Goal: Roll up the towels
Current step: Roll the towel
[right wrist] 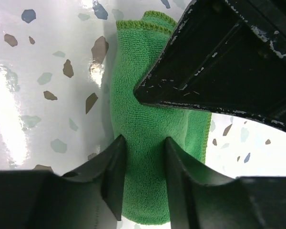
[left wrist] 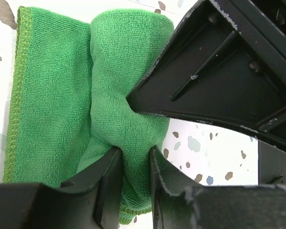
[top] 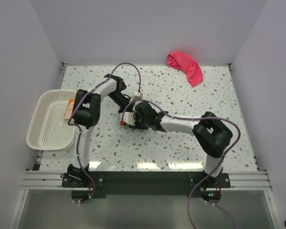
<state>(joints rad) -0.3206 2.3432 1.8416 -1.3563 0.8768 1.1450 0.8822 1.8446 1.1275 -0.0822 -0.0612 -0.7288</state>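
A bright green towel [left wrist: 52, 95] lies on the speckled table, part flat and part rolled into a thick roll [left wrist: 124, 71]. My left gripper [left wrist: 133, 162] is opening, with the roll still between its fingers. In the right wrist view the same green roll [right wrist: 138, 109] runs between the fingers of my right gripper [right wrist: 144, 148], which press on both its sides. From above, both grippers [top: 129, 114] [top: 139, 119] meet at mid-table and hide the green towel. A pink-red towel [top: 186, 67] lies crumpled at the back. A peach-orange towel [top: 68, 111] sits in the basket.
A white mesh basket [top: 45, 129] stands at the table's left edge beside the left arm. White walls close in the table at the back and on both sides. Each wrist view shows the other gripper's black body close above the roll.
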